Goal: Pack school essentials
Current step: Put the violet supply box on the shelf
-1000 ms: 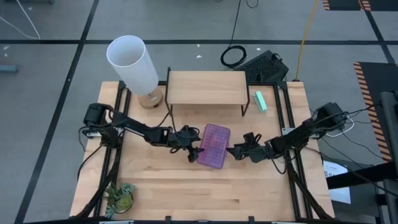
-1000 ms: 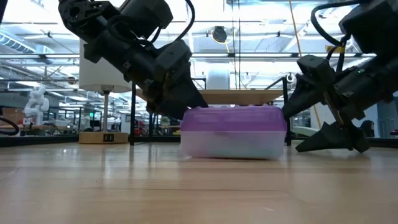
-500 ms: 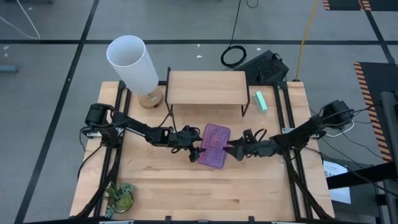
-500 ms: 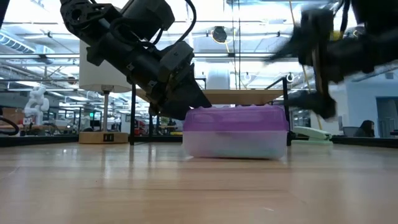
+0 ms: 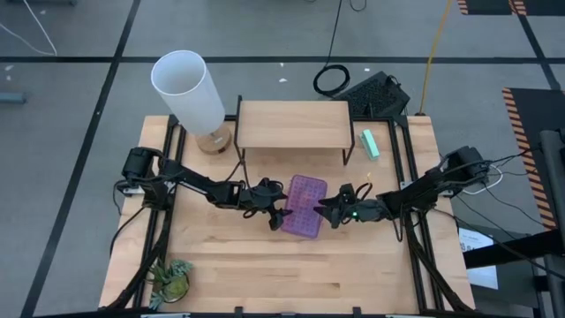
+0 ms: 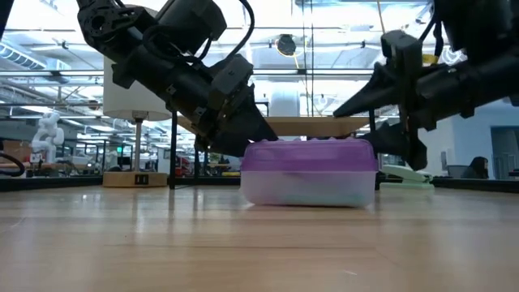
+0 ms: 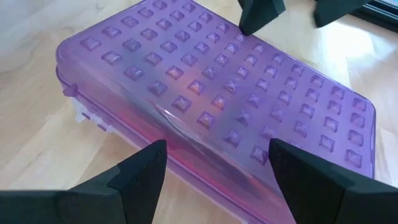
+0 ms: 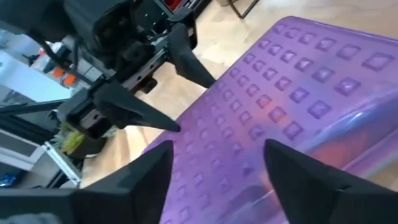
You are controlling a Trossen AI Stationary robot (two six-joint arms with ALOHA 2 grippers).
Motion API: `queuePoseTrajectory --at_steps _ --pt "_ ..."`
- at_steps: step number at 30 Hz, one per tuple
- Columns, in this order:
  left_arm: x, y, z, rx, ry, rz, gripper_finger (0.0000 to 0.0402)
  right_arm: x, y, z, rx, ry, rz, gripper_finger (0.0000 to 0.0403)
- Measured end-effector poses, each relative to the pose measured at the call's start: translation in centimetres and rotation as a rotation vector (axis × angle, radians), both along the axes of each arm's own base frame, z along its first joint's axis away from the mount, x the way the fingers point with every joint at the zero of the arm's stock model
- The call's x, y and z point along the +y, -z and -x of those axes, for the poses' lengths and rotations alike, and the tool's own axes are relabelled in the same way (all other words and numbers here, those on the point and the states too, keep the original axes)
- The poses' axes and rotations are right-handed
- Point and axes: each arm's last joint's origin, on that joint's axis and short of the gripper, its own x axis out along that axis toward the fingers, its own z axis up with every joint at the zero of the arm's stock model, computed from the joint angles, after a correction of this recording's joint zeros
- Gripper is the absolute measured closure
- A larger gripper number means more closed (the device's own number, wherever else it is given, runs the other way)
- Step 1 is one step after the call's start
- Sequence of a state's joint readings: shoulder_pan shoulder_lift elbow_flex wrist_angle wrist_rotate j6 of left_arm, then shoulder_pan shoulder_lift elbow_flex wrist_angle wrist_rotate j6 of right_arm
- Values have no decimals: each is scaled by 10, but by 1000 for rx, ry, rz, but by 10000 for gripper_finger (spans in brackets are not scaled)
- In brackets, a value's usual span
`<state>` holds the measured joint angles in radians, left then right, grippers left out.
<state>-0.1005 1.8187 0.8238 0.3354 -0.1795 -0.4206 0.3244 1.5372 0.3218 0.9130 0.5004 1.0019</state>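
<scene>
Flanking purple studded-lid case [image 5: 305, 206]: left gripper [image 5: 279, 215] open at one long side, right gripper [image 5: 328, 208] open opposite.

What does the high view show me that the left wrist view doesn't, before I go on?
Only the high view shows the white lamp, wooden shelf, mint-green block and potted succulent, plus both arms flanking the purple box. Only the left wrist view shows the box lid's studded pattern and its closed seam close up. Both show the closed box with the open left tool and open right tool at opposite sides.
</scene>
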Motion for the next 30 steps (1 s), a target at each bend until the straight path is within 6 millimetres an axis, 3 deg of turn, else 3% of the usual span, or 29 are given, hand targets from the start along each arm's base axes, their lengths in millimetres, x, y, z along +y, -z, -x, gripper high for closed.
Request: queuePoseTrajectory --at_steps 7,14,17,22,30 --pt "0 -2 -1 -29 6 -23 119 -5 13 2 98 50 12 226" --pt "1 -29 4 -91 11 -25 119 -3 -13 1 -30 -103 89 244" --pt "2 -50 10 -133 14 -20 119 -7 -28 3 -77 -123 91 222" --pt "3 -65 23 -87 12 -42 119 -10 -36 11 -33 -123 101 161" --pt "6 -46 22 17 -3 -57 119 -15 -18 27 215 -59 22 51"
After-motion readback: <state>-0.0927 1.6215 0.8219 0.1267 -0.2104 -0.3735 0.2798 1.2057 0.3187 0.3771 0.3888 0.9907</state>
